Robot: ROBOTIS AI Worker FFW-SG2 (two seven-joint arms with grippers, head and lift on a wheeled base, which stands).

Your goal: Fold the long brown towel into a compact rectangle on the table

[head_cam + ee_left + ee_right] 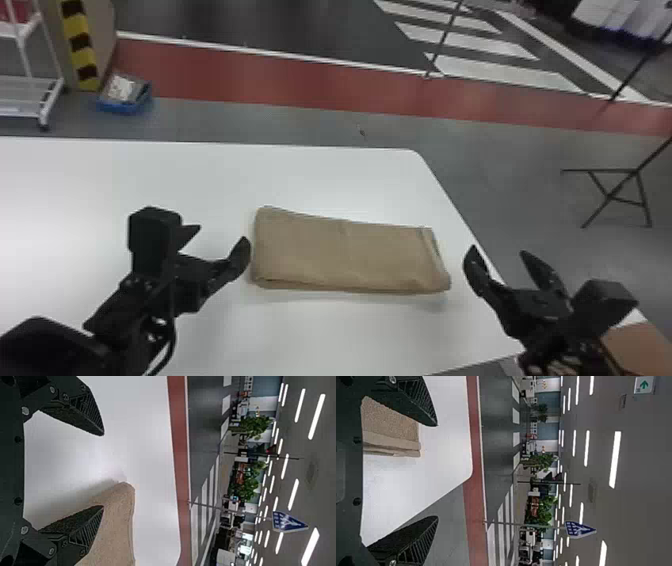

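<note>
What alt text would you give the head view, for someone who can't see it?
A folded brown towel lies as a rough rectangle on a white table, near its right edge. The left pincer is open by the towel's left end and the right pincer open by its right end, neither gripping it. Behind, a red band crosses the grey floor.

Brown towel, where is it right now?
In the head view, the folded brown towel lies on the white table between the left claw and the right claw, near the table's right edge.
</note>
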